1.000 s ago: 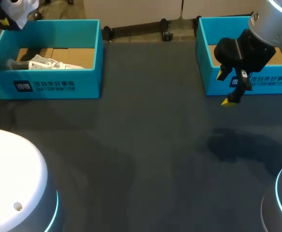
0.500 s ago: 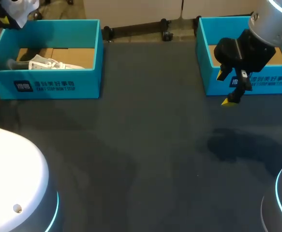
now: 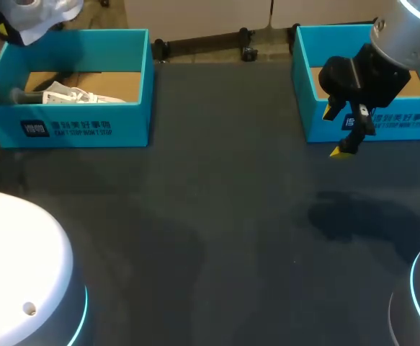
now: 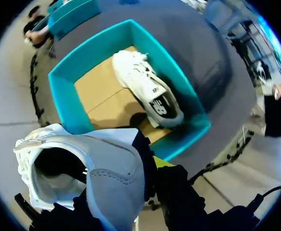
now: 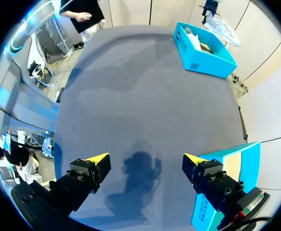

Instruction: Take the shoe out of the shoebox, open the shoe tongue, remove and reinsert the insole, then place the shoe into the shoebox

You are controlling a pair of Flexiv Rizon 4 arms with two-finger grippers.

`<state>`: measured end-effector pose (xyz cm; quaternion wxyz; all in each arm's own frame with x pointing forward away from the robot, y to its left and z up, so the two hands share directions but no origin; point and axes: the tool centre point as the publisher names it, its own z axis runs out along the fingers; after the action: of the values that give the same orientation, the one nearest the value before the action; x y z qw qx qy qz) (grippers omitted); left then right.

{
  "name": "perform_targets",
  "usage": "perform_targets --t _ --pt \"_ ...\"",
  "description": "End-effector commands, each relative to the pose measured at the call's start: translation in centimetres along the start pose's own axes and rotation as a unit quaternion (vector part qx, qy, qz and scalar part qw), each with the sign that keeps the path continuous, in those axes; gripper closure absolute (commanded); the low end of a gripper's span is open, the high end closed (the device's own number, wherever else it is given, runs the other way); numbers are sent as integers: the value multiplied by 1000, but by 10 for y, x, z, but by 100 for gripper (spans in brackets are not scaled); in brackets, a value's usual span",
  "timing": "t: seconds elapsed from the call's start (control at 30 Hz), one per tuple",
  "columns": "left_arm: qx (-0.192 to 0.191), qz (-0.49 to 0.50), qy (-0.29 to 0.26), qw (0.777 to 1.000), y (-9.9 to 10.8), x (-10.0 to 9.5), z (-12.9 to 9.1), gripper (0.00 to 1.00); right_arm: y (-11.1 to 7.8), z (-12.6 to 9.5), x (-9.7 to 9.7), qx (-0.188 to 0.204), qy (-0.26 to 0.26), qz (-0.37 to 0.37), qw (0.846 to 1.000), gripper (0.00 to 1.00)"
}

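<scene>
My left gripper [image 4: 130,168] is shut on the collar of a pale grey and white shoe [image 4: 82,173] and holds it in the air above the back left corner of the left teal shoebox [image 4: 68,96]. The head view shows this held shoe [image 3: 37,14] at the far left, over the box's [image 3: 73,130] back rim. A second white shoe [image 4: 147,91] with a grey heel lies inside that box, also visible from above [image 3: 69,95]. My right gripper [image 3: 337,132] hangs open and empty just in front of the right teal shoebox [image 3: 382,122]. Its fingers [image 5: 94,161] stand wide apart over bare table.
The dark grey table [image 3: 217,216] stretches between the two boxes. In the right wrist view the right box's corner [image 5: 232,163] is close beside one finger, and the left box [image 5: 203,45] stands at the table's far side.
The left gripper has carried the held shoe a little to the right over the box's back corner. The right arm has kept still.
</scene>
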<state>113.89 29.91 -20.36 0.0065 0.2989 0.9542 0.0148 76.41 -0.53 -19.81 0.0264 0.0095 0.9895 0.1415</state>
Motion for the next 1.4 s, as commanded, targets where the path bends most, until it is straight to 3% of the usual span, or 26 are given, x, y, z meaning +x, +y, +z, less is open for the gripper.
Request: perform_targets --t 0.03,0.3,0.4,0.57,1.2,1.4 --pt "-30 213 35 976 5 -2 -1 100 0 1 -1 1 1 0 1000 0" --pt "-39 364 14 930 21 1 -9 100 0 1 -1 1 1 0 1000 0" --pt "-66 426 -1 902 24 5 -15 100 0 1 -1 1 1 0 1000 0" --pt "-61 494 -9 867 30 1 -25 100 0 1 -1 1 1 0 1000 0" --pt "-61 494 -9 867 30 1 -25 100 0 1 -1 1 1 0 1000 0" --pt "-47 503 -8 863 20 -2 -16 100 0 1 -1 1 1 0 1000 0"
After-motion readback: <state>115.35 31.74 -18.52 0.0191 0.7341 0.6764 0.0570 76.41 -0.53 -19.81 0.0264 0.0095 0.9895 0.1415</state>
